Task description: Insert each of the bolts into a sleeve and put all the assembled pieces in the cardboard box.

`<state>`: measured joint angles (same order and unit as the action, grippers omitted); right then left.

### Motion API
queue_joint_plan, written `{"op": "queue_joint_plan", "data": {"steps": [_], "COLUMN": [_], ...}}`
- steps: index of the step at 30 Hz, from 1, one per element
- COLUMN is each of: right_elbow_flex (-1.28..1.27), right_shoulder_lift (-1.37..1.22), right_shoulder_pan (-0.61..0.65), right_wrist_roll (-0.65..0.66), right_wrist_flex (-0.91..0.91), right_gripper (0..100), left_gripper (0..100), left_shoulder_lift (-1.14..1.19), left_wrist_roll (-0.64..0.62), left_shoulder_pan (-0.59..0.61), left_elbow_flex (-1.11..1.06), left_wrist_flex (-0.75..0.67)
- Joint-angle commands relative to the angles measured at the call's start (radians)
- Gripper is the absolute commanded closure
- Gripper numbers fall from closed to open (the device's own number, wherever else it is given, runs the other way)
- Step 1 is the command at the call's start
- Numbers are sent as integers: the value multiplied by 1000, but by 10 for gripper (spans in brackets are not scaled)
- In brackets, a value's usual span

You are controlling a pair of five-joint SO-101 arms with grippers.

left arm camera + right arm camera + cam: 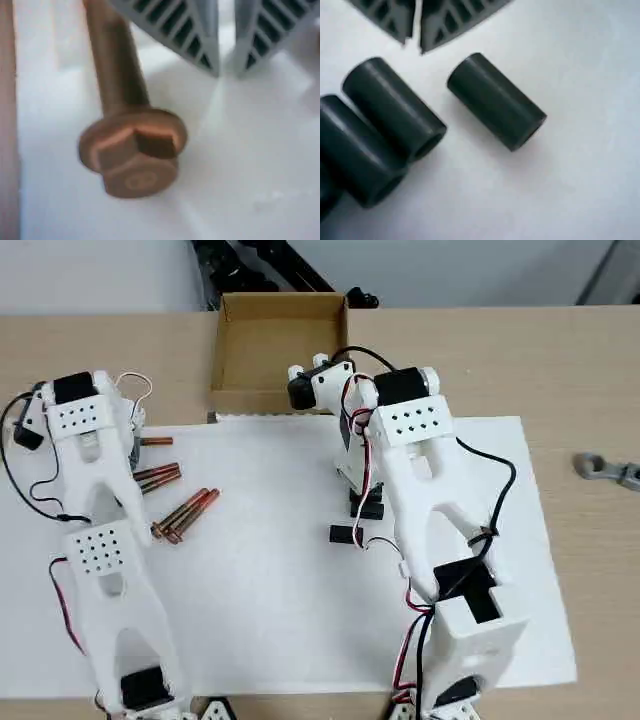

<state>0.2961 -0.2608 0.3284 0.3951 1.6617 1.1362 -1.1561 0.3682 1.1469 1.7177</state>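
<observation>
A copper bolt (132, 150) with a flanged hex head lies on the white sheet just beside my left gripper (227, 72), whose grey ribbed fingertips (200, 50) are shut on nothing. A second bolt (7, 100) lies at that view's edge. In the high view several copper bolts (185, 515) lie at the sheet's left, next to the left arm. My right gripper (415, 42) hangs shut and empty over black sleeves: one sleeve (495, 100) lies alone, three more (395, 115) lie side by side. The sleeves (366, 505) sit mid-sheet. The cardboard box (218, 350) stands open at the back.
A white sheet (280, 610) covers the wooden table, with free room in its middle and front. A metal tool (605, 470) lies on the bare wood at the far right. Both arm bases stand at the front edge.
</observation>
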Motion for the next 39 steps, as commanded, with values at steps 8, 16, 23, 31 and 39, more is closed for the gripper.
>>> {"op": "queue_joint_plan", "data": {"steps": [8, 16, 23, 31, 39], "right_elbow_flex": [37, 37, 38, 38, 38], "right_shoulder_lift": [2, -67, -94, -99, -99], "right_shoulder_pan": [2, 1, 1, -1, -1], "right_wrist_roll": [-12, -12, -12, -12, -11], "right_wrist_flex": [7, 7, 5, 4, 2], "right_gripper": [995, 995, 995, 995, 995], "left_gripper": [994, 994, 989, 923, 878], "left_shoulder_lift": [5, 5, 3, 3, 8], "left_wrist_roll": [32, 32, 31, -40, -72], "left_shoulder_pan": [72, 69, 69, 25, -25], "left_elbow_flex": [229, 243, 243, 242, 242], "left_wrist_flex": [35, 35, 35, 37, 37]}}
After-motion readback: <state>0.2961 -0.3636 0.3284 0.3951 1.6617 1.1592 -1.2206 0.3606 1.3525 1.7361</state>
